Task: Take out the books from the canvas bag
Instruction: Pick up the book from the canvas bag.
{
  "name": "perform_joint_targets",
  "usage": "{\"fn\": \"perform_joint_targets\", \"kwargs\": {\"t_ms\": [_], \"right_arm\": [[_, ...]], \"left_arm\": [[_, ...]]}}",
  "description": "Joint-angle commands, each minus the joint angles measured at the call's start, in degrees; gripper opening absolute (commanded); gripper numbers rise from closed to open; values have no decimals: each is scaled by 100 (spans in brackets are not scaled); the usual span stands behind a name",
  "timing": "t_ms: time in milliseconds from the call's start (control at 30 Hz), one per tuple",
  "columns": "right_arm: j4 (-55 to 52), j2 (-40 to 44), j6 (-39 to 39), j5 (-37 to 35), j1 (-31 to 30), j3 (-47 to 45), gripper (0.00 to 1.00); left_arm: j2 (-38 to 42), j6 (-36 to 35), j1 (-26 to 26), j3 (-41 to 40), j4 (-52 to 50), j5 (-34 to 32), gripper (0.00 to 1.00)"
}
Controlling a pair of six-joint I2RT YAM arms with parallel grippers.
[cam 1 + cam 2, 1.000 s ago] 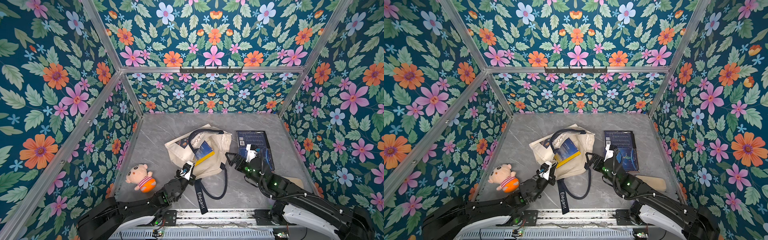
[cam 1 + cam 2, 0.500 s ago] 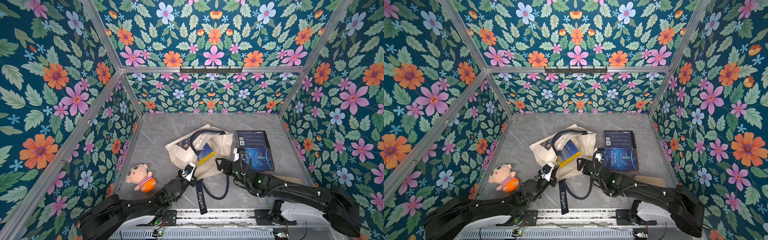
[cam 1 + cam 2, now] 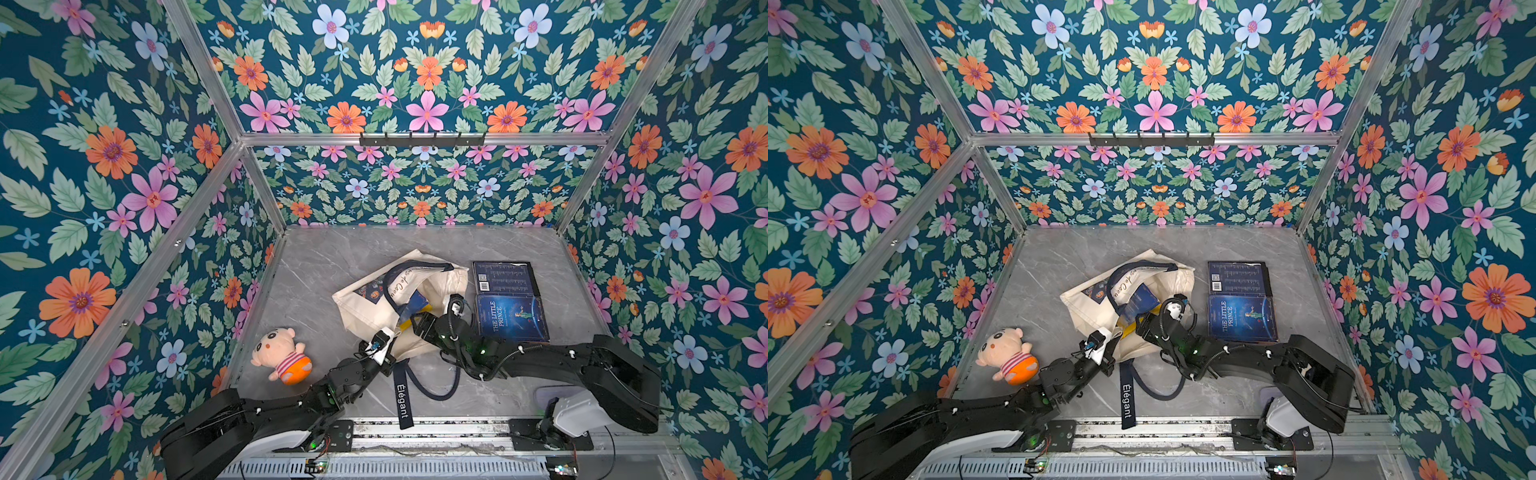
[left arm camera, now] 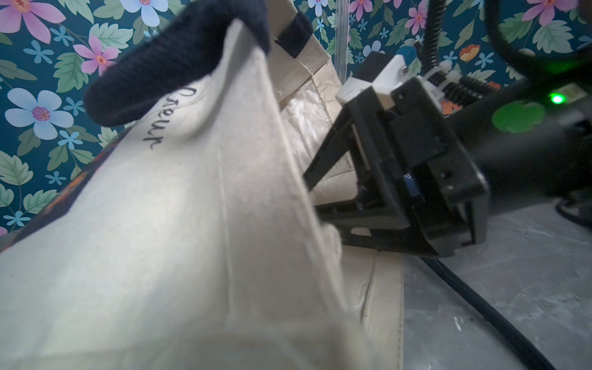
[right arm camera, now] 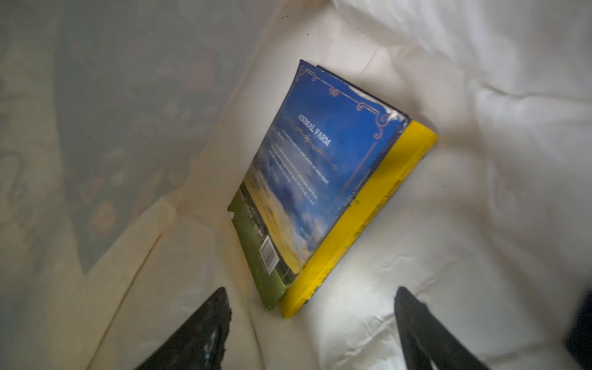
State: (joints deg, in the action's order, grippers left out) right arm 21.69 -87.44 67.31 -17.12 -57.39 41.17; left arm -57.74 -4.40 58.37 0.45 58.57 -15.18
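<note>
Deep in the canvas bag [image 3: 365, 307] on the counter [image 3: 332, 257], the right fingers [image 5: 205, 320] stand apart just short of two stacked books [image 5: 320, 166], while the left fingers [image 3: 386, 338], closed, pinch the rim. Closing here could snag loose lining, or catch only the top book and leave the other behind.

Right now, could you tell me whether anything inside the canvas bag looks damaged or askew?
Yes. In the right wrist view, the Animal Farm book has a frayed, whitened cover corner. It also overlaps the yellow book with their edges misaligned inside the canvas bag. Nothing looks spilled.
</note>
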Motion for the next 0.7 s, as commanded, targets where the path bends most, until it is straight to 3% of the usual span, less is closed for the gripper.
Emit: {"fn": "perform_joint_targets", "kwargs": {"t_ms": [0, 433, 667], "right_arm": [[522, -296, 54, -49, -1, 117, 78], [1296, -1591, 220, -15, 23, 531, 69], [1787, -2137, 118, -18, 146, 776, 59]], "left_arm": [[73, 62, -1, 19, 273, 181, 0], [29, 30, -1, 35, 114, 38, 0], [-71, 90, 8, 139, -41, 151, 0]]}}
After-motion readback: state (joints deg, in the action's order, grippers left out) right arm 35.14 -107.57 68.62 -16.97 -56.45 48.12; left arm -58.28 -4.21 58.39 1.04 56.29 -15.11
